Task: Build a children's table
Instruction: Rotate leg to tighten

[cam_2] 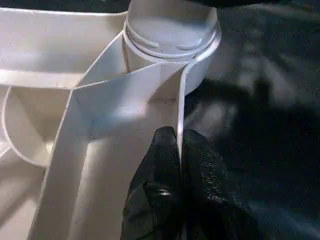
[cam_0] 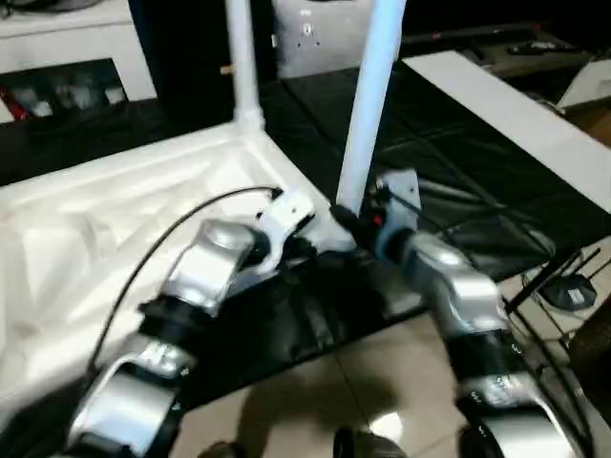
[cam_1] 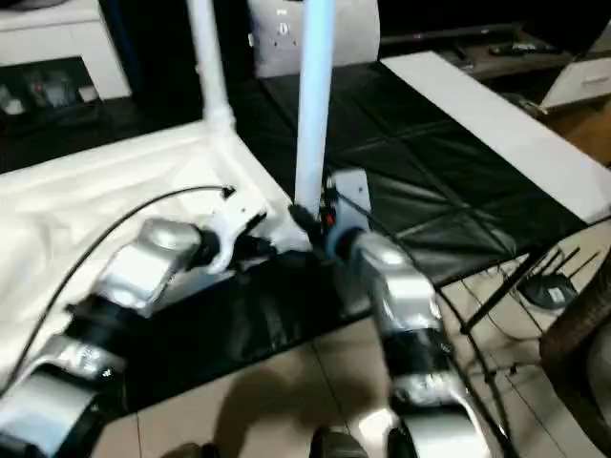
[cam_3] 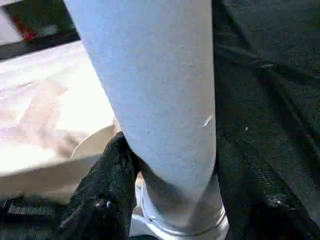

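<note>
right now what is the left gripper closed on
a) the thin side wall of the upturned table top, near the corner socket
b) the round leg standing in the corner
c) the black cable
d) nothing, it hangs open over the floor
a: the left wrist view shows the left gripper with its black fingers pinched on either side of the table top's thin rim wall, just short of the corner socket where the leg stands.
</note>
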Robot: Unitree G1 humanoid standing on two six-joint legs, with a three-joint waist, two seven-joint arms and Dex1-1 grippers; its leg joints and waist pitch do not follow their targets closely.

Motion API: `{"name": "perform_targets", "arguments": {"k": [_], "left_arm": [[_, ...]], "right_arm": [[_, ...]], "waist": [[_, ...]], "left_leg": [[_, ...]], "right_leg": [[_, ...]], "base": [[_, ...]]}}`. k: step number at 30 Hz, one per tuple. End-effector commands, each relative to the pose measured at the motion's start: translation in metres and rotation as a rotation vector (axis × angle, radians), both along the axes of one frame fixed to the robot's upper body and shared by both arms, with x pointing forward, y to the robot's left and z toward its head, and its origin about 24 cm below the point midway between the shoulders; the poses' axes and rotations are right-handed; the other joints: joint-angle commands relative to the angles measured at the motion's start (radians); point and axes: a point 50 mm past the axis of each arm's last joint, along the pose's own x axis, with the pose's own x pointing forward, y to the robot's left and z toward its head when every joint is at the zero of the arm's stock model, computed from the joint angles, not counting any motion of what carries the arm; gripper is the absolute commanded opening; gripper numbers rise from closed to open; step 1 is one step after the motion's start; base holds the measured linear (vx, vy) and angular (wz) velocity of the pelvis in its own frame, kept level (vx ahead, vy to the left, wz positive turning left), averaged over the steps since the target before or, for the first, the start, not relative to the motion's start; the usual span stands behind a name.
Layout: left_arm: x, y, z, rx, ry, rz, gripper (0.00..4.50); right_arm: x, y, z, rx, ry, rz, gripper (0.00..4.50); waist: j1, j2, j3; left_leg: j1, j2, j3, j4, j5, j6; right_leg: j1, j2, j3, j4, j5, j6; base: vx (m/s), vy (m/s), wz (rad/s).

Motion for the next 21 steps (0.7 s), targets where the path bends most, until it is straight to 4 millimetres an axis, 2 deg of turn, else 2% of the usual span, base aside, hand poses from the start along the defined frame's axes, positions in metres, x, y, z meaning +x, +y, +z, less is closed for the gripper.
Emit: {"name": "perform_targets", "arguments": {"k": [1, 2, 3, 4, 5, 8, 9, 10, 11, 13, 14, 15, 16, 17, 18, 20, 21], "left_arm": [[0.006, -0.016, 0.027, -0.067, -0.113, -0.029, 0.00], [0.006, -0.014, 0.027, -0.052, -0.116, -0.040, 0.00], [0.006, -0.013, 0.026, -0.046, -0.117, -0.044, 0.00], [0.005, -0.012, 0.026, -0.040, -0.118, -0.047, 0.00], [0.005, -0.010, 0.025, -0.029, -0.121, -0.057, 0.00], [0.003, -0.004, 0.022, -0.015, -0.117, -0.083, 0.00], [0.002, -0.001, 0.020, -0.007, -0.108, -0.094, 0.00], [0.000, 0.004, 0.016, -0.003, -0.096, -0.127, 0.00], [0.000, 0.007, 0.015, -0.004, -0.090, -0.138, 0.00], [0.000, 0.009, 0.014, -0.003, -0.085, -0.143, 0.00], [-0.001, 0.011, 0.012, 0.006, -0.081, -0.176, 0.00], [-0.002, 0.013, 0.011, 0.013, -0.077, -0.217, 0.00], [-0.004, 0.016, 0.010, 0.019, -0.069, -0.261, 0.00], [-0.006, 0.019, 0.009, 0.034, -0.062, -0.293, 0.00], [-0.006, 0.020, 0.008, 0.043, -0.057, -0.309, 0.00], [-0.012, 0.024, 0.007, 0.060, -0.044, -0.420, 0.00], [-0.013, 0.025, 0.007, 0.064, -0.043, -0.454, 0.00]], "right_arm": [[-0.005, 0.025, -0.006, 0.103, 0.050, 0.075, 2.31], [-0.004, 0.024, -0.005, 0.100, 0.039, 0.070, 2.31], [-0.004, 0.024, -0.004, 0.099, 0.034, 0.069, 2.55], [-0.004, 0.023, -0.003, 0.099, 0.025, 0.069, 2.55], [-0.004, 0.020, -0.003, 0.085, 0.010, 0.069, 2.76], [-0.005, 0.011, -0.002, 0.046, -0.031, 0.081, 2.96], [-0.007, 0.006, -0.002, 0.025, -0.051, 0.096, 3.06], [-0.012, -0.004, 0.002, 0.002, -0.106, 0.168, 3.15], [-0.016, -0.010, 0.003, 0.001, -0.112, 0.203, 3.23], [-0.018, -0.014, 0.004, 0.002, -0.110, 0.220, 3.39], [-0.022, -0.021, 0.005, -0.010, -0.120, 0.256, 3.46], [-0.025, -0.029, 0.006, -0.025, -0.129, 0.294, 3.65], [-0.030, -0.036, 0.008, -0.041, -0.138, 0.338, 3.75], [-0.033, -0.043, 0.009, -0.056, -0.141, 0.376, 3.75], [-0.035, -0.046, 0.010, -0.063, -0.142, 0.395, 3.82], [-0.043, -0.059, 0.014, -0.083, -0.145, 0.485, 3.96], [-0.044, -0.062, 0.014, -0.091, -0.145, 0.507, 4.19]], "waist": [[0.008, 0.007, -0.091], [0.012, 0.007, -0.091], [0.012, 0.008, -0.092], [0.013, 0.008, -0.094], [0.015, 0.008, -0.095], [0.016, 0.009, -0.095], [0.018, 0.008, -0.094], [0.021, 0.002, -0.093], [0.025, 0.005, -0.092], [0.029, 0.004, -0.091], [0.029, 0.005, -0.089], [0.032, 0.002, -0.086], [0.033, 0.002, -0.085], [0.037, 0.007, -0.082], [0.037, 0.005, -0.084], [0.039, 0.013, -0.081], [0.043, 0.009, -0.081]], "left_leg": [[0.016, 0.020, -0.010, -0.064, -0.237, 0.049], [0.015, 0.021, -0.008, -0.064, -0.217, 0.060], [0.016, 0.022, -0.008, -0.064, -0.207, 0.065], [0.013, 0.021, -0.008, -0.064, -0.184, 0.075], [0.012, 0.021, -0.008, -0.063, -0.169, 0.082], [0.011, 0.023, -0.008, -0.064, -0.154, 0.091], [0.012, 0.024, -0.006, -0.064, -0.157, 0.092], [0.012, 0.023, -0.007, -0.064, -0.157, 0.092], [0.012, 0.023, -0.005, -0.064, -0.162, 0.095], [0.012, 0.024, -0.005, -0.064, -0.167, 0.100], [0.013, 0.026, -0.005, -0.066, -0.179, 0.095], [0.014, 0.024, -0.006, -0.067, -0.207, 0.089], [0.015, 0.024, -0.005, -0.067, -0.215, 0.088], [0.018, 0.026, -0.006, -0.069, -0.233, 0.083], [0.017, 0.026, -0.007, -0.069, -0.230, 0.076], [0.020, 0.026, -0.008, -0.070, -0.251, 0.072], [0.023, 0.029, -0.007, -0.071, -0.258, 0.074]], "right_leg": [[0.057, -0.053, 0.034, -0.073, -0.320, -0.194], [0.059, -0.052, 0.036, -0.068, -0.281, -0.205], [0.060, -0.052, 0.037, -0.066, -0.262, -0.211], [0.064, -0.053, 0.036, -0.062, -0.233, -0.220], [0.067, -0.053, 0.036, -0.059, -0.212, -0.225], [0.068, -0.054, 0.036, -0.056, -0.190, -0.237], [0.068, -0.053, 0.038, -0.057, -0.193, -0.233], [0.070, -0.053, 0.036, -0.059, -0.199, -0.230], [0.070, -0.053, 0.038, -0.058, -0.205, -0.226], [0.070, -0.053, 0.039, -0.058, -0.212, -0.223], [0.065, -0.054, 0.038, -0.061, -0.235, -0.222], [0.067, -0.054, 0.037, -0.068, -0.294, -0.201], [0.065, -0.054, 0.038, -0.072, -0.313, -0.192], [0.062, -0.053, 0.037, -0.077, -0.345, -0.179], [0.062, -0.053, 0.038, -0.072, -0.335, -0.184], [0.059, -0.054, 0.038, -0.077, -0.352, -0.185], [0.058, -0.054, 0.039, -0.078, -0.355, -0.183]], "base": [[0.000, 0.000, 0.00], [0.000, 0.000, 0.00], [0.000, 0.000, 0.00], [0.000, 0.000, 0.00], [0.000, 0.000, 0.00], [0.000, 0.000, 0.00], [0.000, 0.000, 0.00], [0.000, 0.000, 0.00], [0.000, 0.000, 0.00], [0.000, 0.000, 0.00], [0.000, 0.000, 0.00], [0.000, 0.000, 0.00], [0.000, 0.000, 0.00], [0.000, 0.000, 0.00], [0.000, 0.000, 0.00], [0.000, 0.000, 0.00], [0.000, 0.000, 0.00]]}}
